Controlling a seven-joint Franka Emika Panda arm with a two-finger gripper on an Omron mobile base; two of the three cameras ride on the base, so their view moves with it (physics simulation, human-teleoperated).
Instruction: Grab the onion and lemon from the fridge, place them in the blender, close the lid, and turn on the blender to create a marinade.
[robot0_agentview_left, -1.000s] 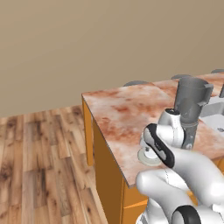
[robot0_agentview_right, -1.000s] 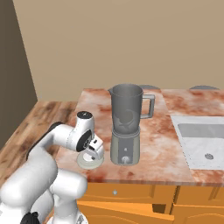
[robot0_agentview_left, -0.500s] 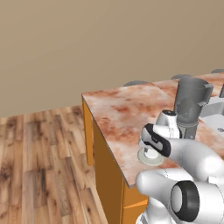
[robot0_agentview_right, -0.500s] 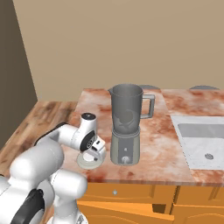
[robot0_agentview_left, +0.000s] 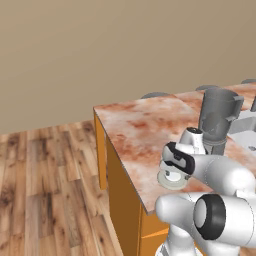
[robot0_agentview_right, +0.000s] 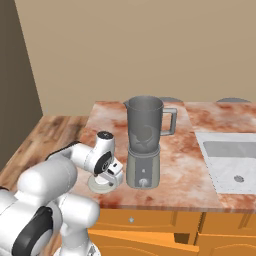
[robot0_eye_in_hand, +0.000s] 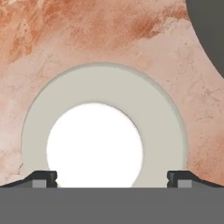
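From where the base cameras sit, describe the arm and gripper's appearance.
The arm is built of glossy white, rounded tube-like segments with dark grey to black discs and bands at the joints. A white hand with black trim carries the gripper, whose two small fingertips are dark and blocky. No cables or lettering show.

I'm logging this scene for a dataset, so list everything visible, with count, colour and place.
Grey blender with translucent jar: one, middle of counter, no lid on it.
Flat round grey lid with white centre: one, flat on counter left of blender, under the gripper.
Marbled reddish counter: one, on orange cabinets.
Pale sink: one, set in counter at right.
Wood-plank floor: brown, left of counter.
Two-finger gripper: one, open, poised over the lid.
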